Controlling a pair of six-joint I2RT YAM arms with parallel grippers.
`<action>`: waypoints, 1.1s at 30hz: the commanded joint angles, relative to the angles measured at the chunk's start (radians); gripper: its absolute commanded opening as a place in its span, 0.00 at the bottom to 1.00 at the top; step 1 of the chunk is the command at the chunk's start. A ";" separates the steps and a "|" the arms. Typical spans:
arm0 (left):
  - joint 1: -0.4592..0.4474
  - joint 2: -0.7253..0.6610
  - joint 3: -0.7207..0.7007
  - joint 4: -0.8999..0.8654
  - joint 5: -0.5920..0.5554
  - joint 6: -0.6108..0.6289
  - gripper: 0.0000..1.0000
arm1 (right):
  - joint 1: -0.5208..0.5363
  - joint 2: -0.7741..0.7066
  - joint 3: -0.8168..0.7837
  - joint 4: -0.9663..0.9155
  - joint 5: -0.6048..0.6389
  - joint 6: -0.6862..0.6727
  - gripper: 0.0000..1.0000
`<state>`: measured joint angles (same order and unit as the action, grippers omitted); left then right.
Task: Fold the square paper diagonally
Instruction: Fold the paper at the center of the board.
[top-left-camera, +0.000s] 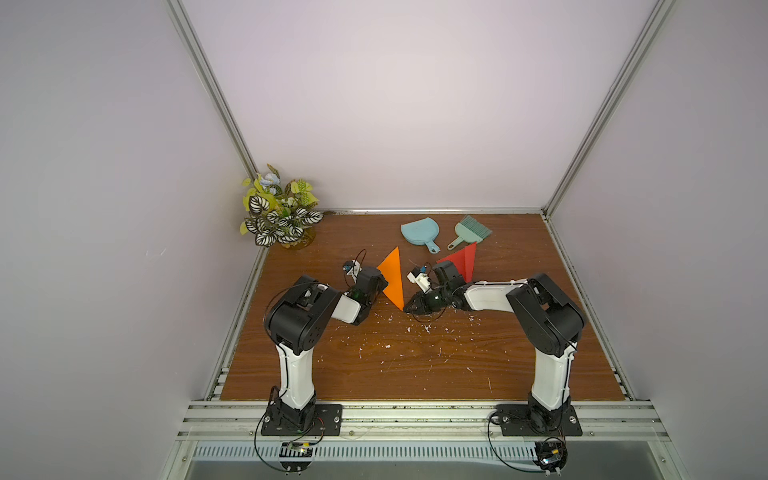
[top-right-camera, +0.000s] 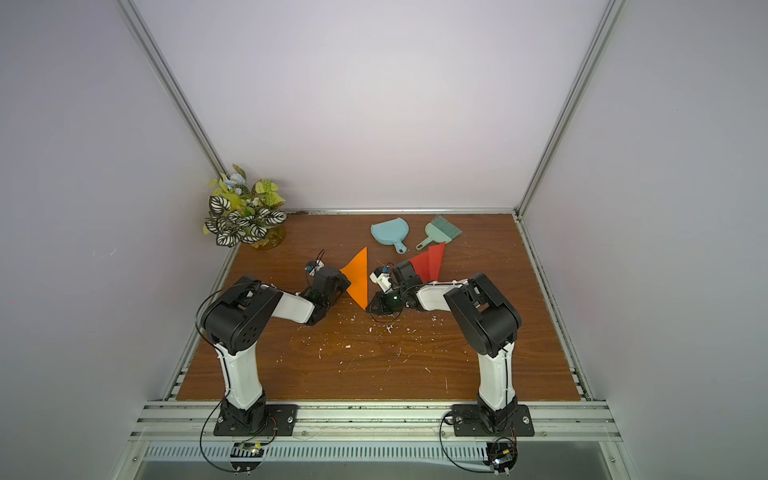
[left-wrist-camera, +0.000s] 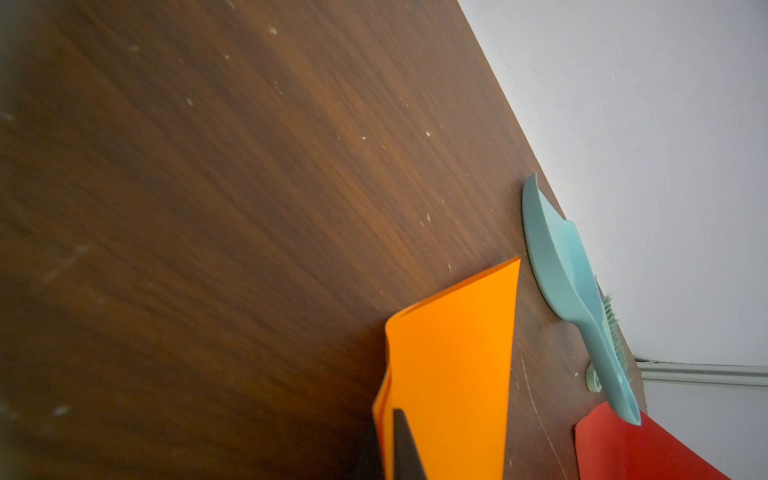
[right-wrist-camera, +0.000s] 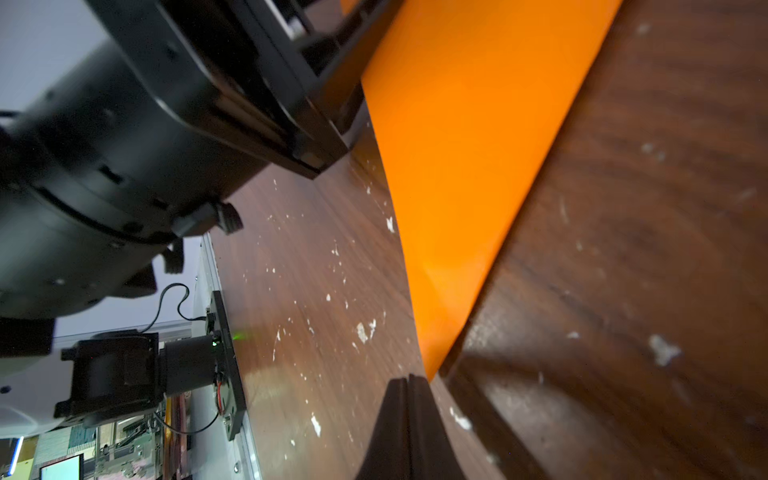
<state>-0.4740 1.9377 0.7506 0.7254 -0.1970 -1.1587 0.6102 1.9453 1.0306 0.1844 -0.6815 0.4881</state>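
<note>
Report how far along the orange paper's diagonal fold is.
Done: the orange paper already lies as a two-layer triangle. In hand: the left gripper is shut on its side corner, and the right gripper, shut, sits at its near tip. Left: probably pressing the crease flat, since the layers gape slightly, then letting go.

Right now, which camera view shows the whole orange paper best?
Both top views: the orange paper is a nearly whole triangle there. The left wrist view shows one end; the right wrist view, its narrow tip.
</note>
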 joint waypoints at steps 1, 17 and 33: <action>0.005 -0.008 -0.013 -0.040 -0.021 0.021 0.00 | -0.011 -0.013 0.073 -0.003 0.005 0.001 0.06; 0.005 -0.009 -0.014 -0.039 -0.017 0.016 0.00 | 0.009 0.070 0.049 0.004 0.049 0.016 0.06; 0.005 -0.008 -0.010 -0.040 -0.023 0.015 0.00 | 0.047 -0.009 -0.058 0.008 0.011 -0.012 0.06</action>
<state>-0.4740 1.9377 0.7506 0.7250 -0.2001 -1.1538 0.6441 1.9617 0.9859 0.2382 -0.6624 0.4953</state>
